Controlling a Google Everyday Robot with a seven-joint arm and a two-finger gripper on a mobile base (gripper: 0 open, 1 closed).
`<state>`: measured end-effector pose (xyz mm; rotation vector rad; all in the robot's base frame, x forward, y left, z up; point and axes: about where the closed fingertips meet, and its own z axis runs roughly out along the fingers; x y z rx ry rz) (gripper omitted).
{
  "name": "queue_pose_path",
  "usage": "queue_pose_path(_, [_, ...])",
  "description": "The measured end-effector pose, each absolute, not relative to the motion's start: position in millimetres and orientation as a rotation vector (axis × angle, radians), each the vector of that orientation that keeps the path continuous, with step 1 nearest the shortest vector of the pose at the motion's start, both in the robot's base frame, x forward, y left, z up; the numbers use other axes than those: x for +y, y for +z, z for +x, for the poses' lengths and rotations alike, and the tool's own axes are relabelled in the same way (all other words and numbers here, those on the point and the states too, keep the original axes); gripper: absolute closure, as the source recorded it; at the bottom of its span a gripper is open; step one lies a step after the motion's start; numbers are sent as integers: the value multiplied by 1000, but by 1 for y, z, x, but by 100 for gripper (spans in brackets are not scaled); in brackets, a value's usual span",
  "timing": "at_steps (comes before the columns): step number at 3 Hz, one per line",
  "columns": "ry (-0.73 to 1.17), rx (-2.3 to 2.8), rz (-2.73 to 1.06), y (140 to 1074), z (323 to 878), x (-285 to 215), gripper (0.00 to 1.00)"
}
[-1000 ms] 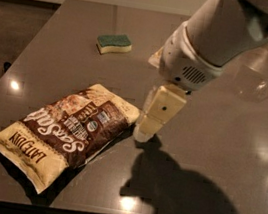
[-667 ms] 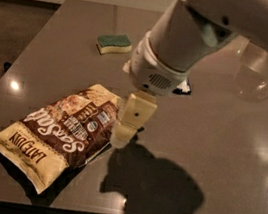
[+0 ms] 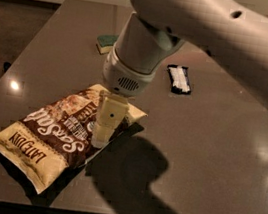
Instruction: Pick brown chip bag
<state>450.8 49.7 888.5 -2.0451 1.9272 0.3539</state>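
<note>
The brown chip bag [image 3: 53, 139] lies flat on the dark table [image 3: 209, 141] at the front left. It has a dark brown centre, cream-yellow ends and white script lettering. My gripper [image 3: 100, 136] hangs from the white arm directly over the bag's right end, its cream finger [image 3: 107, 120] pointing down at the bag's upper right part. Whether it touches the bag I cannot tell.
A small black-and-white packet [image 3: 179, 79] lies on the table right of the arm. A green sponge [image 3: 103, 43] lies at the back, partly hidden behind the arm. The table's front edge runs close below the bag. The arm casts a large shadow [image 3: 133, 175] on the table.
The arm has swung left and toward the camera. The gripper moved from beside the bag's right edge to over the bag. The black-and-white packet has come into view.
</note>
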Motion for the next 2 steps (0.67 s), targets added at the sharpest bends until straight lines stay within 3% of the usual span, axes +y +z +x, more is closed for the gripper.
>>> queue_pose_path(2, [282, 1972, -2106, 854, 464, 53, 0])
